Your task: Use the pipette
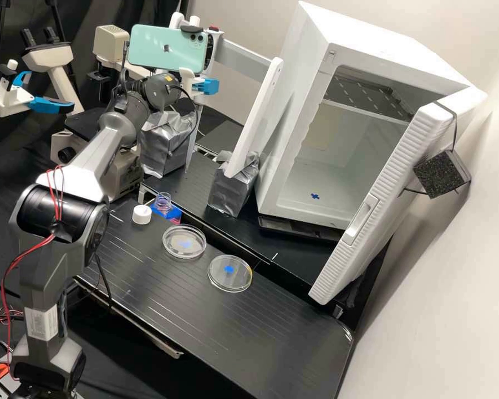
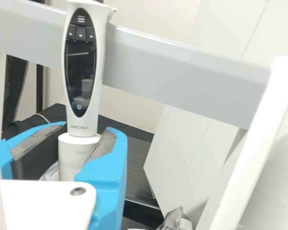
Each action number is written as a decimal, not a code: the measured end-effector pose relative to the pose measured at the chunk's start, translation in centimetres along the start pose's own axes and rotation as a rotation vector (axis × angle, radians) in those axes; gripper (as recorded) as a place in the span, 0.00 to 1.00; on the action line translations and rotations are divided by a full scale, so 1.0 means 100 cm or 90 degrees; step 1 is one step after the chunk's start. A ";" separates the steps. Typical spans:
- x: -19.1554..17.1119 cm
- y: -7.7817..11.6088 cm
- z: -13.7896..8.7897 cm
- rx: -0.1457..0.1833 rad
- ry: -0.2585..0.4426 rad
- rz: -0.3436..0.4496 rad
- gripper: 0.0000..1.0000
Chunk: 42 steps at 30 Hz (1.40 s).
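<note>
Your claw (image 2: 88, 136) is open around the pipette (image 2: 89, 120) at its collar (image 2: 77, 155), beside a wrapped block (image 1: 165, 148). Swing sideways and its long tip (image 1: 191, 145) could strike that block (slim parts lose such arguments), twisting the body in its stand. Its long axis stands nearly upright, tip down.

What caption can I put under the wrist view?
Electronic pipette between open blue jaws, with a pale grey beam behind.

Bright light; glare on pipette screen (image 2: 80, 72); wall (image 1: 454, 299) softly shadowed.
</note>
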 end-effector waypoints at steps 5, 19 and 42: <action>-0.001 -0.011 0.004 -0.010 0.017 0.002 1.00; -0.037 -0.023 0.033 -0.010 0.090 0.005 1.00; -0.156 -0.107 0.179 0.215 0.221 0.340 1.00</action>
